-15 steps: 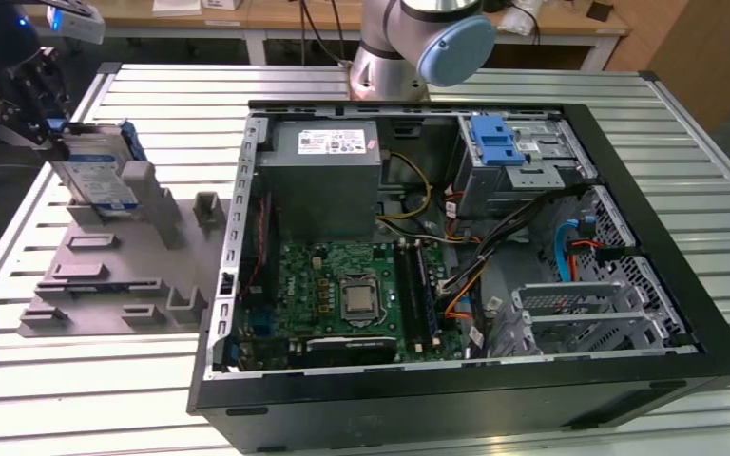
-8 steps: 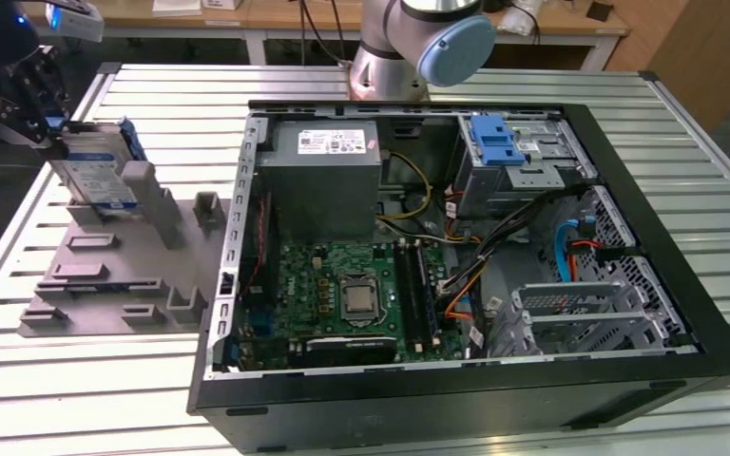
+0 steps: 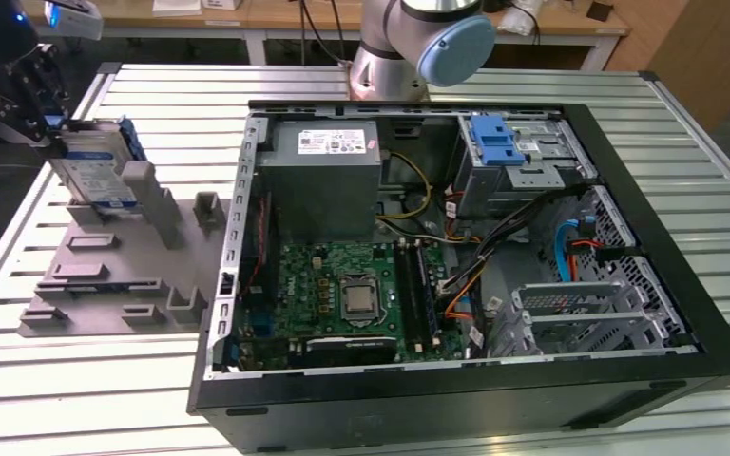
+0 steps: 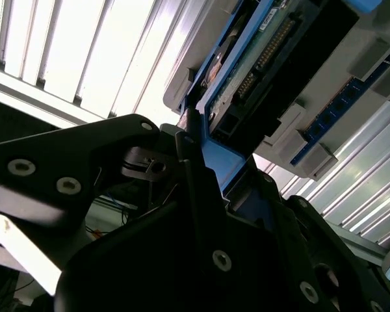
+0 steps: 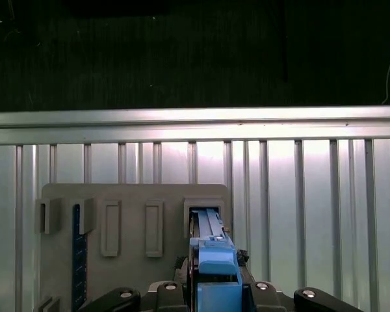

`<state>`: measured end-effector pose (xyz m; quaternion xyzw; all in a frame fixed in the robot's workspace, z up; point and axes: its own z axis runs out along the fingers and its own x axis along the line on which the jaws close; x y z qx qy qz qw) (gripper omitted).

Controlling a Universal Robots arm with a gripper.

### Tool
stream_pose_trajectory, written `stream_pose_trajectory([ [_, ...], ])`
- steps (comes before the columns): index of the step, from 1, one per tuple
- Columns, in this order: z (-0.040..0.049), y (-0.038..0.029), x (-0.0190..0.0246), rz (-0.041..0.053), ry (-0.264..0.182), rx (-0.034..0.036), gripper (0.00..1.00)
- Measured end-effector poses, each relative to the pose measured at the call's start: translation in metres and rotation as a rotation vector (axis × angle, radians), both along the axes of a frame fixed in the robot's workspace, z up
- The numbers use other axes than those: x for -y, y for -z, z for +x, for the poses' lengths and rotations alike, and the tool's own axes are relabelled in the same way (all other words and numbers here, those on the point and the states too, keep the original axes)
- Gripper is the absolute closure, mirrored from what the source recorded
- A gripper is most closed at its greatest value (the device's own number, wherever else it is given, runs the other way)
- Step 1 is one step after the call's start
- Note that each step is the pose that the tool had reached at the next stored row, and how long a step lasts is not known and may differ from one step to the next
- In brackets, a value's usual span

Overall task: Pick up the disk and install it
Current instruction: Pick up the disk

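Silver-grey robot arm with a pale blue joint cap rises at the far edge of the ribbed aluminium table in the exterior view. Its black gripper hangs over the exterior view's left side, clamped on the upper end of the disk, a flat silver slab with a white-and-blue label in a blue plastic frame. The disk stands upright in a matte grey slotted stand, beside an open black computer case. In the second wrist view, smooth black fingers pinch the blue frame narrowly, and the disk shows a green circuit board and a row of connector pins. In the first wrist view, the gripper grips the disk edge-on, with the disk's far end sitting in a rectangular slot of the stand.
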<state>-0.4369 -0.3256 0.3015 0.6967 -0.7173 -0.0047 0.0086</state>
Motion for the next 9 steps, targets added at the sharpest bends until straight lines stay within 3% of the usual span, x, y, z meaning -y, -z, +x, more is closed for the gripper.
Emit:
stream_pose_trajectory([
  [9,0.0,-0.0012,0.0,0.0,0.0,0.0,0.64],
])
